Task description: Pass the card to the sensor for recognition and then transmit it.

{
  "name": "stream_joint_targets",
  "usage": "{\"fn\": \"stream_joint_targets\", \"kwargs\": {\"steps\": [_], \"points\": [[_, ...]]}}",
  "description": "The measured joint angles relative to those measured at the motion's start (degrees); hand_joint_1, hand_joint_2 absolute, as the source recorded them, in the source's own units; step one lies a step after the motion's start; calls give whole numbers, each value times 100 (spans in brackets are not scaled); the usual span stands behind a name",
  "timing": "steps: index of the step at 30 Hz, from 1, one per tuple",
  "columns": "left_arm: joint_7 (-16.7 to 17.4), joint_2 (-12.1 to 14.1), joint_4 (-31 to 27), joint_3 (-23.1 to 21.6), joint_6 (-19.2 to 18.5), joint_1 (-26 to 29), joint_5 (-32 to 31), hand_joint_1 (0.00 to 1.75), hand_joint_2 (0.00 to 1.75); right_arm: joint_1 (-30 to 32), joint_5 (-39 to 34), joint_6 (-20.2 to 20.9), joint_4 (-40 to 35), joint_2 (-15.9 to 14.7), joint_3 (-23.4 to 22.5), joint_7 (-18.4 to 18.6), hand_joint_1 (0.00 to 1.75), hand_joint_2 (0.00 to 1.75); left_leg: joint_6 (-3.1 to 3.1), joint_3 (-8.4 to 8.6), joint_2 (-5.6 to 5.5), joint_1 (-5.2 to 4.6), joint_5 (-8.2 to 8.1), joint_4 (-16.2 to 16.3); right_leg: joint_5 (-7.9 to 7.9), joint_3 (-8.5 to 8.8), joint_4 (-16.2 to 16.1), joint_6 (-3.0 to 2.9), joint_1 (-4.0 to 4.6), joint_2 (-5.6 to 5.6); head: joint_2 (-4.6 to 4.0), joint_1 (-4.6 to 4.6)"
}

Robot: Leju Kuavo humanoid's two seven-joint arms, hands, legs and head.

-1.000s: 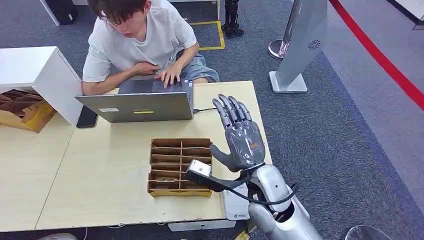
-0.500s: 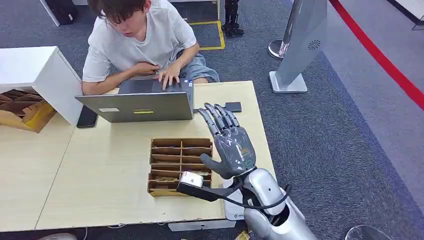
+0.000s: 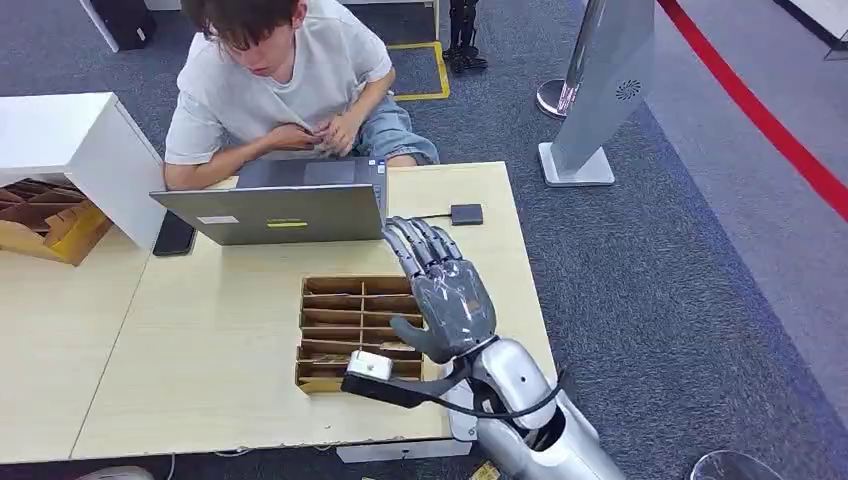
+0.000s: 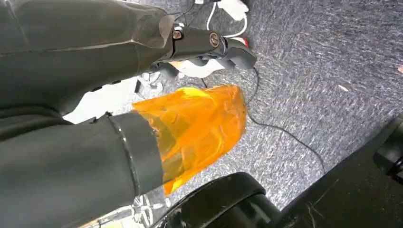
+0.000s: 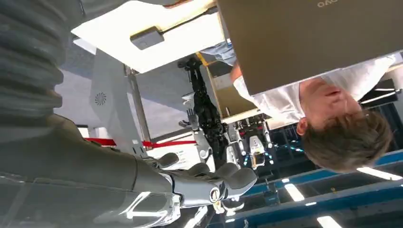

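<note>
1. My right hand (image 3: 448,300) is up over the counter (image 3: 200,340). It is open, with the fingers straight and close side by side, and there is nothing in it.
2. Right under this hand is the right end of a brown cardboard tray (image 3: 345,325) with many little slots.
3. I cannot tell where the card is. The slots look brown, and they are too small for me to see what is inside.
4. A flat white box (image 3: 457,418) peeks out from under my right arm, at the near edge of the counter.
5. Past my fingertips stands a grey laptop (image 3: 275,212), and its back faces me.
6. A small dark plug box (image 3: 466,214) on a wire lies just to the right of my fingertips.
7. A person (image 3: 280,80) in a white shirt sits behind the laptop, far past my hand.
8. A black phone (image 3: 174,235) lies well off to the left of my hand.
9. My left hand (image 4: 209,42) hangs down over the grey carpet (image 4: 323,71). It is open.
</note>
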Motion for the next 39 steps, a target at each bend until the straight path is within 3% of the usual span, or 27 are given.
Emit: {"fn": "stream_joint_targets", "kwargs": {"steps": [20, 39], "points": [[2, -11, -37, -140, -77, -37, -76, 0, 0, -339, -24, 87, 1138, 275, 90, 256, 0, 175, 0, 0, 0, 0, 0, 0, 0, 0, 1, 0, 0, 0, 0, 0], [4, -17, -39, -168, -81, -47, -79, 0, 0, -460, -33, 87, 1722, 374, 90, 339, 0, 175, 0, 0, 0, 0, 0, 0, 0, 0, 1, 0, 0, 0, 0, 0]]}}
